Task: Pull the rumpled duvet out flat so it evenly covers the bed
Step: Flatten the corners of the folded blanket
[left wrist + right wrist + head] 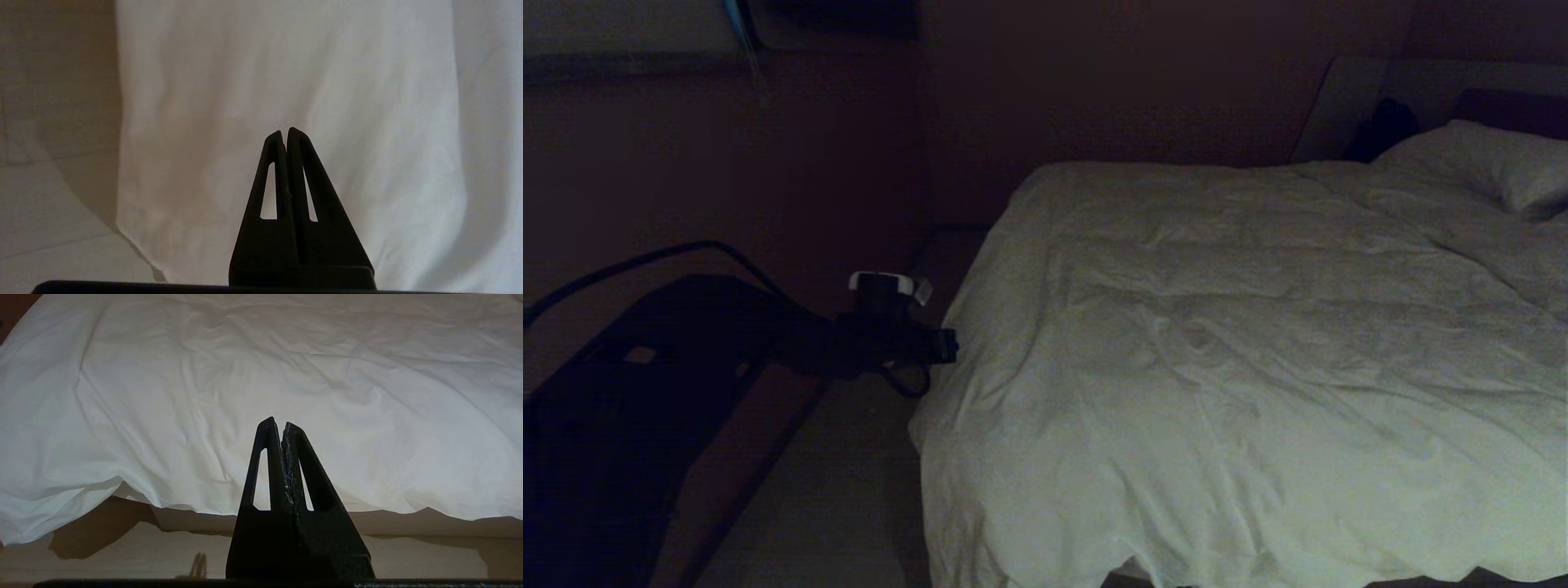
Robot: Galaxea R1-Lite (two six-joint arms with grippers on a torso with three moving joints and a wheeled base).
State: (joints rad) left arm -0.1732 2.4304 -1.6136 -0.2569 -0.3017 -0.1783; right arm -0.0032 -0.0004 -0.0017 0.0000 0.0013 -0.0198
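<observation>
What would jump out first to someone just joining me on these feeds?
The big white duvet dominates: it covers the bed and hangs over its foot end and near side, creased all over. At the far right sits a pillow against the dark headboard. The left gripper, fingers shut and holding nothing, is out beside the duvet's left edge; the right gripper, also shut, shows only in its own wrist view, facing the duvet's hanging hem.

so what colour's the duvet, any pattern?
Plain white, no pattern, just soft creases. The duvet shows best in the right wrist view.
</observation>
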